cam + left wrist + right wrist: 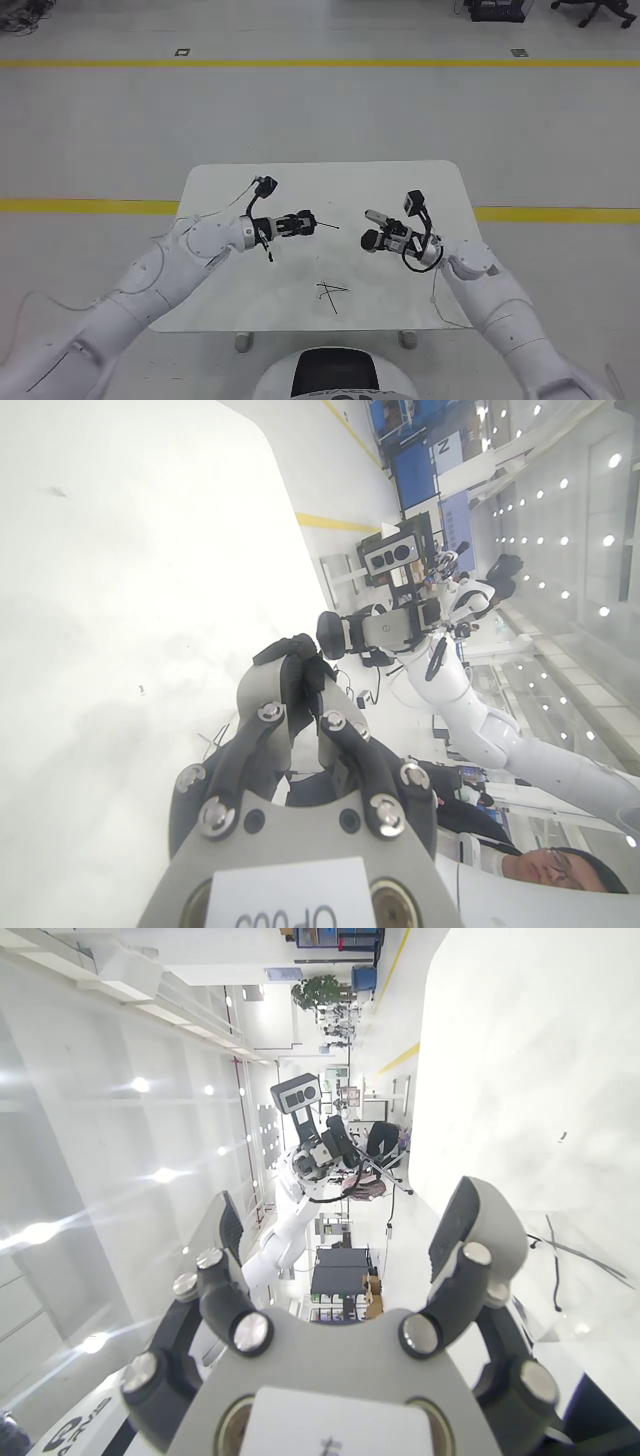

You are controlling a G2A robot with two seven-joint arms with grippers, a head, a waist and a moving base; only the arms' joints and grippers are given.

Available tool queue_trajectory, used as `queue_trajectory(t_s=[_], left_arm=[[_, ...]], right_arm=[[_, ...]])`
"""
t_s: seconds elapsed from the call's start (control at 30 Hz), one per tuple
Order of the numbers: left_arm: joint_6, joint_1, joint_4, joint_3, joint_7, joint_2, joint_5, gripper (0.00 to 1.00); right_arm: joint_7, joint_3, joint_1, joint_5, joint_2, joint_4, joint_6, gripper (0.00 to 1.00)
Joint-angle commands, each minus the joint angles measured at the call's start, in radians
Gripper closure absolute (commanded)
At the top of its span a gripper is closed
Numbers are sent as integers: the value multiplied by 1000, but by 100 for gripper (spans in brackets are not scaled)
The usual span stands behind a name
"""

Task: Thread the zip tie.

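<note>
In the top view my left gripper is shut on a thin black zip tie, and the tie's free end points toward the right arm. The left wrist view has the left gripper with its black pads pressed together; the tie itself is hard to make out there. My right gripper hovers a short gap away, facing the left one. It is open, with nothing between its fingers. The right wrist view shows the right gripper spread wide.
Several loose black zip ties lie crossed on the white table near its front edge, also seen as zip ties beside my right finger. The table's rounded edge runs close behind both arms.
</note>
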Motion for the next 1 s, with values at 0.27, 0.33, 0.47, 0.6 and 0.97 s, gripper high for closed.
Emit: queue_trajectory(t_s=[0.27,0.33,0.47,0.6,0.97], left_arm=[[11,15,-4,-17,-24,-5,-96,100],[17,20,12,-30,-90,-6,-186,100],[31,30,37,-46,-206,-12,-345,100],[31,32,73,-50,-299,-21,-434,100],[7,11,117,-41,-318,-39,-426,100]], right_arm=[[-12,-1,-3,-3,0,-5,-1,0],[50,-3,-3,-4,1,-8,-79,0],[62,4,11,-16,-2,18,-91,0],[109,7,27,-21,-9,28,-91,0],[162,14,40,-25,-22,44,-91,0]])
